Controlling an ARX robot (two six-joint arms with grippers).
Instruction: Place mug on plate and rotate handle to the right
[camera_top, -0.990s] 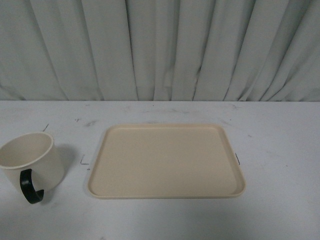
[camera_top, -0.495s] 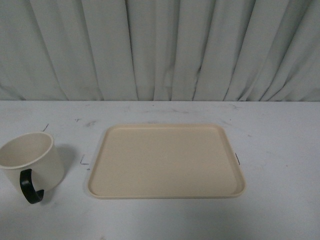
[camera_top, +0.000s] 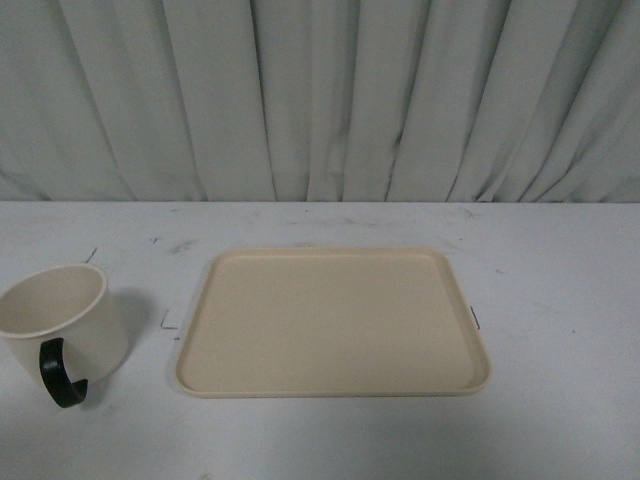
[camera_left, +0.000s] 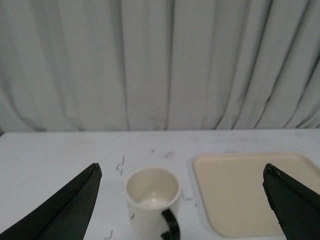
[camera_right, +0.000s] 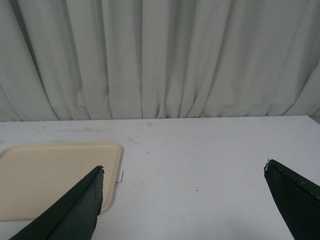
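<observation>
The cream-white mug (camera_top: 62, 320) stands upright on the table at the near left, left of the plate and apart from it. Its black handle (camera_top: 58, 373) points toward the camera. The beige plate (camera_top: 330, 322) lies flat mid-table, with nothing on it. Neither arm shows in the front view. In the left wrist view the mug (camera_left: 151, 200), with its handle (camera_left: 171, 227), sits between the wide-apart black fingers, ahead of my open left gripper (camera_left: 182, 170); the plate (camera_left: 250, 192) lies beside it. My open right gripper (camera_right: 184, 167) hovers over bare table beside the plate (camera_right: 55, 175).
A white table (camera_top: 560, 290) carries the mug and plate, with dark scuff marks (camera_top: 180, 245) scattered over it. A pleated grey curtain (camera_top: 320, 100) closes off the back edge.
</observation>
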